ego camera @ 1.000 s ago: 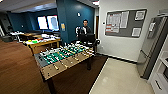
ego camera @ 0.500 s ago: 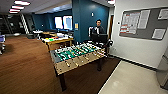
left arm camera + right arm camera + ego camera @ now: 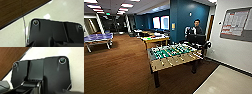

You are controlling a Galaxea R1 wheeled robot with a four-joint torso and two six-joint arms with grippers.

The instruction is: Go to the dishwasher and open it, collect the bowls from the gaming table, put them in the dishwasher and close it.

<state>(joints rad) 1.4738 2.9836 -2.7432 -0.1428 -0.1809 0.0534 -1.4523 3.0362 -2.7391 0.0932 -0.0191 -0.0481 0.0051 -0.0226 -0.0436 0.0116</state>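
Observation:
The gaming table, white-topped with yellow edge trim, stands beyond the foosball table, against the blue wall. A small green patch lies on its top; I cannot tell whether it is one of the bowls. The dishwasher is out of view. In the left wrist view the arm's dark plate hangs over pale floor beside the edge of the brown floor. The right wrist view has its plate over the same pale floor.
A person with a control rig stands behind the foosball table. A blue table-tennis table is at far left. A notice board hangs on the white right wall. Brown floor meets pale tile at lower right.
The whole head view has swung left as the robot turns. The foosball table now sits further right in it, and the steel-grey unit at the right edge has left it.

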